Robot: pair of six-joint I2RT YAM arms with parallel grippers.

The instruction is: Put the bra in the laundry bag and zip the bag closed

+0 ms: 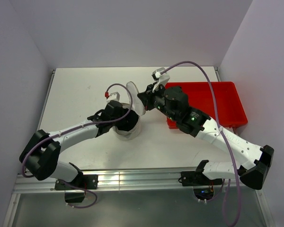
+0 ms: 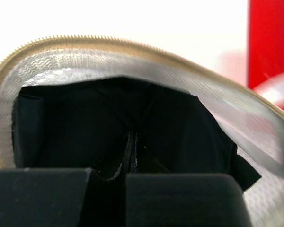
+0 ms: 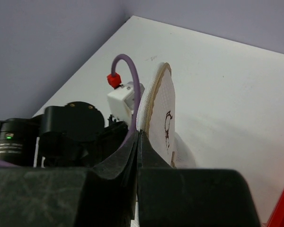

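Left fingers (image 2: 38,198) pinch the soft, likely light bra (image 2: 85,118) inside the floppy laundry bag (image 2: 132,61); right fingers (image 3: 189,198) clamp its stiffer-looking lid (image 3: 163,104) rim.

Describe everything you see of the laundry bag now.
The bag is a small white mesh cylinder standing open on the table. Its round lid, tan zip edge, dark mark, stands upright, pinched at the rim by the right gripper. The black bra fills the inside, where the left gripper reaches in, jaws shut on it.
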